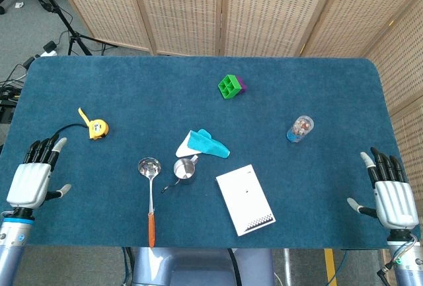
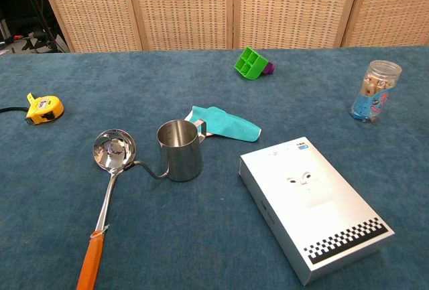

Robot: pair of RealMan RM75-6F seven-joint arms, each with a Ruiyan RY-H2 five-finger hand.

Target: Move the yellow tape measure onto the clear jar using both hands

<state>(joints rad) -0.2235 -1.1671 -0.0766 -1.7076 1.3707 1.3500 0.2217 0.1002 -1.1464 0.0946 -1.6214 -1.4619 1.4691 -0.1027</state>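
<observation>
Waiting at the start: left hand point(image 1: 32, 179) and right hand point(image 1: 390, 193) empty, fingers spread. Yellow tape measure point(image 1: 98, 129) at nine o'clock on the table point(image 1: 132, 88), clear jar point(image 1: 301, 128) at three. Next: left-hand reach to grasp.

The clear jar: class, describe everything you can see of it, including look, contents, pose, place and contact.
The clear jar is a small see-through cylinder, plastic by its look, with a clear lid on top. It stands upright on the blue cloth-covered table, toward the robot's right side. Inside are small colourful items, blue near the bottom; what they are cannot be told. Nothing else touches it; neither hand is near.
</observation>
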